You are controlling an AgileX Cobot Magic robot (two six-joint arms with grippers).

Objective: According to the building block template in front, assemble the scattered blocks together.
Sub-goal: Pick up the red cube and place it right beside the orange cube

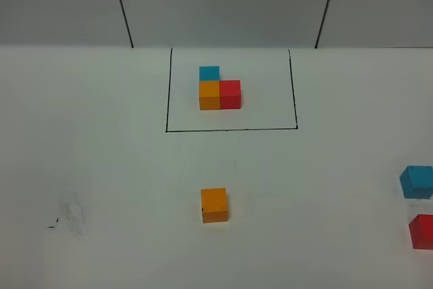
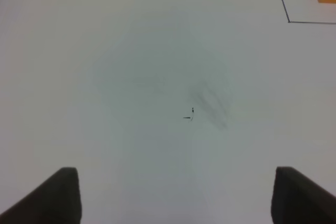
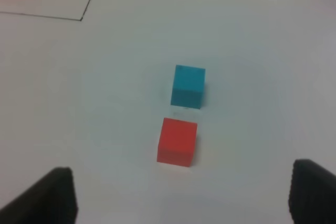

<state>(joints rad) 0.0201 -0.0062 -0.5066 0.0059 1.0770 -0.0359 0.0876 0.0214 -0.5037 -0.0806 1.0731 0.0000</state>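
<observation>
Far middle of the white table (image 1: 101, 167), the building block template (image 1: 218, 89) is seen: an L-shaped trio of small cubes framed by a black drawn outline (image 1: 230, 128). The template's orange cube (image 1: 209, 95) is set at the corner. The template's blue cube (image 1: 209, 72) touches it on the far side and the template's red cube (image 1: 230, 94) touches it on the right.

Nearer now, roughly in line with that trio, a loose orange plain cube (image 1: 214, 205) is found standing alone, well apart from everything else.

Over at the right edge, a loose light blue cube (image 1: 417, 182) and a loose red cube (image 1: 422, 231) are partly cut off in the high view, the blue placed farther, the red nearer. A narrow gap is left between them.

The right gripper (image 3: 182, 195) is held released. Its dark fingers (image 3: 52, 198) are spread wide with nothing caught between them, and the loose red cube lies just ahead.

The left gripper (image 2: 178, 195) is likewise released and empty. It is held over the near left of the table, where a small dark pen mark (image 2: 190, 115) and a faint grey smudge (image 2: 212, 103) are seen ahead of it.
</observation>
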